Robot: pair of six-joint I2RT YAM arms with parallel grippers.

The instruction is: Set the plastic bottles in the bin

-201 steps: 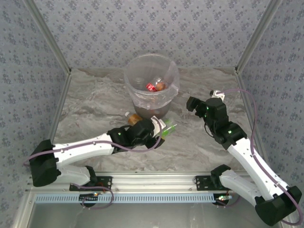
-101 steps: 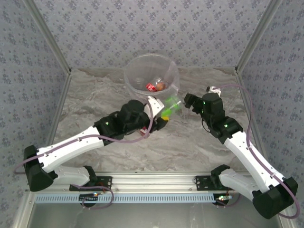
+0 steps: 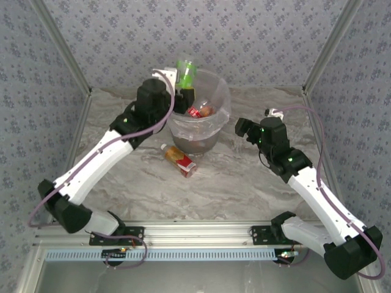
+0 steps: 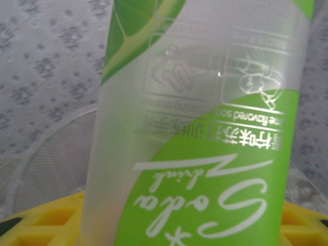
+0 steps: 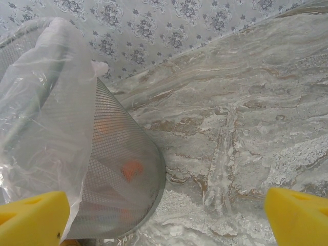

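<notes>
Green-label plastic bottle (image 3: 185, 70) hung over the bin (image 3: 223, 97) rim, pinched by the left end effector (image 3: 182, 85). Looked light, thin-walled, slick, probably empty; a gentle mid-body grip suited it. Red-label bottle (image 3: 179, 160) lay on the surface (image 3: 244, 183) beside the bin. Right end effector (image 3: 243, 129) gaped, empty.

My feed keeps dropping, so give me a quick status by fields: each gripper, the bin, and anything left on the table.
left gripper: closed on the green-label bottle, raised over the far-left rim of the bin
right gripper: open, empty, raised beside the bin's right side
bin contents: at least a red-label bottle and a brown bottle
table: one brown-and-red-label bottle lying just in front of the bin
</notes>
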